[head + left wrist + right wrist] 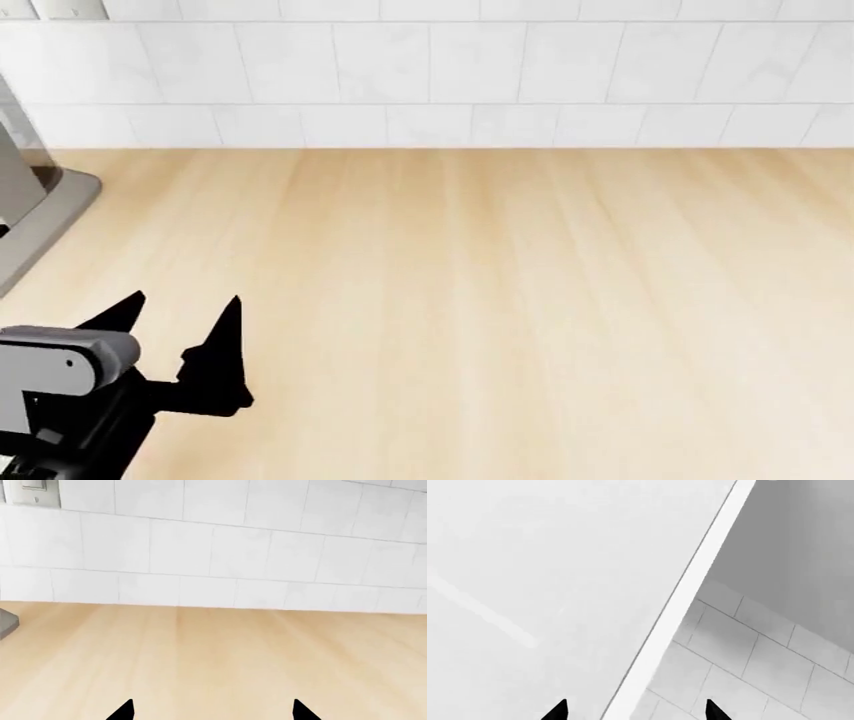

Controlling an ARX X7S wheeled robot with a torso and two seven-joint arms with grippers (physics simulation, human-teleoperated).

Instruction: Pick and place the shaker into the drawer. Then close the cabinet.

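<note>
**Fingers apart, nothing to grasp yet**

Fingers of the left gripper (180, 325) stand apart and empty at the near left, hovering over the pale wood surface (534, 320). At the far left edge sits a grey base of something (40, 225), cut off by the frame. Behind the surface runs a white tiled wall (467, 70). The right gripper (635, 711) is out of the head view; its wrist view shows its tips apart, close to a white panel (527, 580) with tiles to one side.

No shaker or drawer shows in any view. The step in hand seems to be finding the shaker, so I would turn the head or base to bring it into view before reaching, and keep both grippers open and clear of the surface and panel.
</note>
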